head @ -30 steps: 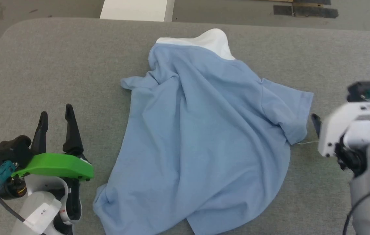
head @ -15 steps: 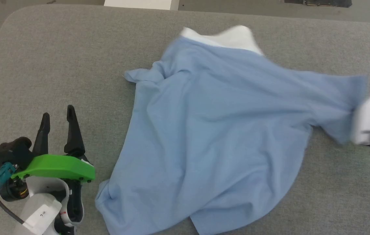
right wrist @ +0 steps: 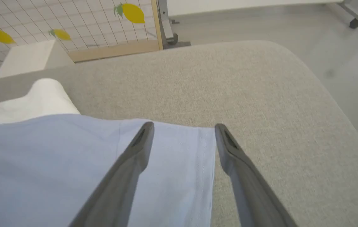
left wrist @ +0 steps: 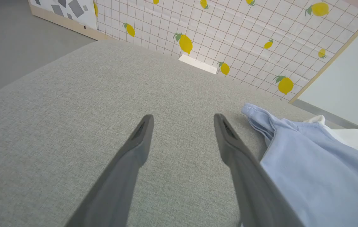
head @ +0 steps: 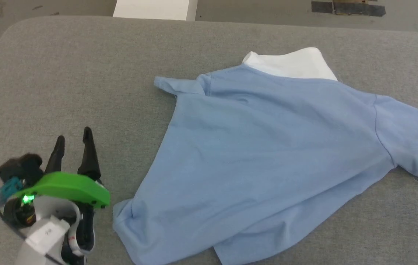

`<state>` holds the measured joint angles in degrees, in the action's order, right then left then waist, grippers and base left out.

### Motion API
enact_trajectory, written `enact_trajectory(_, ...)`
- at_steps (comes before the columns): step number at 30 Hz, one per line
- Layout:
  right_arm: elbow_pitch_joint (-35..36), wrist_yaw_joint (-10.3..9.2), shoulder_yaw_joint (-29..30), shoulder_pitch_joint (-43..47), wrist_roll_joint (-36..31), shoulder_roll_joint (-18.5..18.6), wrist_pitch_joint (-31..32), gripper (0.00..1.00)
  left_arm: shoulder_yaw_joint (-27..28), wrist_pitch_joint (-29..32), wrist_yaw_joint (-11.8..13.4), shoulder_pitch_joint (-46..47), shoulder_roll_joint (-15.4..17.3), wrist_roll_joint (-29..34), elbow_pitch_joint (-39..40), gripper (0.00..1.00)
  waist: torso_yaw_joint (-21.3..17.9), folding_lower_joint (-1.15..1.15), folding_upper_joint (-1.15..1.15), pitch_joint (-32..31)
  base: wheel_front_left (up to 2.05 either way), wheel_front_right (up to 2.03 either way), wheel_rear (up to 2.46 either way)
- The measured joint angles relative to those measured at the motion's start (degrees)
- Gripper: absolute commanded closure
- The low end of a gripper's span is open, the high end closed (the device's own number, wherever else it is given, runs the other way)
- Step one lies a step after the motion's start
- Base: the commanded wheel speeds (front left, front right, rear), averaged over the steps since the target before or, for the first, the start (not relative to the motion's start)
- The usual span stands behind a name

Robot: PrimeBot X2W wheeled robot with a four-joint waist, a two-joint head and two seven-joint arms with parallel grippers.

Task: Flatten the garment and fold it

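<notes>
One light blue short-sleeved T-shirt (head: 267, 147), spread mostly flat on the grey fabric-covered surface (head: 83, 73), right of centre in the head view. Smooth across the middle, with shallow creases toward the near hem and a small bunched corner (head: 120, 217) at the near left. At the far edge, white fabric (head: 293, 64) peeking out from under the blue. Long axis slanting from that near-left corner up to the right-hand sleeve (head: 407, 140); opposite sleeve (head: 179, 84) folded narrow and pointing left. At lower left, left gripper (head: 73, 134) over bare grey surface near the shirt's left edge, fingers spread, holding nothing. Over the right-hand sleeve's stitched hem, right gripper (right wrist: 184, 126) with fingers spread wide, one above blue cloth, the other's tip above the grey surface, pinching nothing.
</notes>
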<state>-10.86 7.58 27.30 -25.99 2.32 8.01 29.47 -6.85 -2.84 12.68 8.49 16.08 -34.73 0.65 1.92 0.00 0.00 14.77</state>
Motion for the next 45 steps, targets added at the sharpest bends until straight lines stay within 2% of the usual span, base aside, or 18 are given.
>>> enact_trajectory(4, 3.08, 0.0, -2.45, 2.64, 1.53, -2.12, -3.83, 0.0, -2.24, 8.28, -0.05, 7.77, 0.78, -1.22, -3.02, 0.0, -0.83, 0.0, 0.0, -0.38, 0.0, 0.0, 0.0)
enact_trajectory(9, 4.21, 0.0, -6.55, 5.55, 2.96, -3.28, -4.16, 0.0, -5.8, 21.62, -0.4, 21.37, 0.66, -3.71, -10.6, 0.0, -2.63, 0.0, 0.0, 0.38, 0.0, 0.0, 0.0)
enact_trajectory(14, 4.24, 0.0, -9.06, 6.14, 4.01, -3.42, -3.7, 0.0, -9.28, 34.71, 0.56, 31.95, 0.73, -4.52, -20.45, 0.0, -4.87, 0.0, 0.0, 2.22, 0.0, 0.0, 0.0)
enact_trajectory(20, 3.47, 0.0, -9.59, 6.26, 4.64, -3.12, -3.87, 0.0, -12.41, 41.47, 1.49, 39.22, 1.21, -2.9, -26.49, 0.0, -7.24, 0.0, 0.0, 4.92, 0.0, 0.0, 0.0)
enact_trajectory(23, 2.29, 0.0, -9.0, 6.29, 4.74, -2.61, -4.7, 0.0, -14.29, 44.56, 1.13, 40.25, 1.86, -2.4, -30.16, 0.0, -8.56, 0.0, 0.0, 6.69, 0.0, 0.0, 0.0)
enact_trajectory(24, 2.11, 0.0, -8.84, 6.29, 4.72, -2.42, -4.83, 0.0, -14.25, 44.29, 0.83, 40.26, 1.82, -2.48, -30.45, 0.0, -8.7, 0.0, 0.0, 6.97, 0.0, 0.0, 0.0)
enact_trajectory(25, 1.94, 0.0, -8.71, 6.29, 4.72, -2.21, -4.93, 0.0, -14.23, 43.86, 0.19, 40.3, 1.77, -2.68, -30.61, 0.53, -8.76, 0.0, 0.0, 7.2, 0.0, 0.0, 0.0)
enact_trajectory(26, 1.75, 0.0, -8.57, 6.28, 4.71, -1.99, -5.11, 0.0, -14.19, 43.05, -0.63, 40.3, 1.6, -2.93, -30.66, 0.91, -8.7, 0.0, 0.0, 7.35, 0.0, 0.0, 0.0)
enact_trajectory(27, 1.58, 0.0, -8.48, 6.28, 4.69, -1.89, -5.26, 0.0, -14.14, 42.19, -1.15, 40.31, 1.41, -3.11, -30.74, 1.0, -8.59, 0.0, 0.0, 7.41, 0.0, 0.0, 0.0)
enact_trajectory(33, 0.32, 0.0, -8.79, 6.28, 4.26, -1.57, -5.66, 0.0, -13.26, 36.35, -4.67, 40.36, -0.03, -4.05, -30.96, 1.0, -6.88, 0.0, 0.0, 6.71, 0.0, 0.0, 0.0)
enact_trajectory(38, -0.69, 0.0, -9.01, 6.31, 4.25, -1.46, -6.13, 0.0, -9.93, 27.92, -7.12, 39.68, -0.01, -6.27, -24.98, 1.0, -4.8, 0.0, 0.0, 4.94, 0.0, 0.0, 0.0)
enact_trajectory(41, -1.31, 0.0, -9.14, 6.52, 4.25, -1.53, -6.28, 0.0, -7.76, 23.92, -6.92, 34.73, 0.59, -6.84, -18.17, 1.0, -3.45, 0.0, 0.0, 3.61, 0.0, 0.0, 0.0)
enact_trajectory(45, -1.99, 0.0, -9.03, 7.94, 4.25, -1.7, -6.32, 0.0, -5.8, 21.91, -3.56, 20.61, 2.0, -7.37, -9.02, 1.0, -1.41, 0.0, 0.0, 1.87, 0.0, 0.0, 0.0)
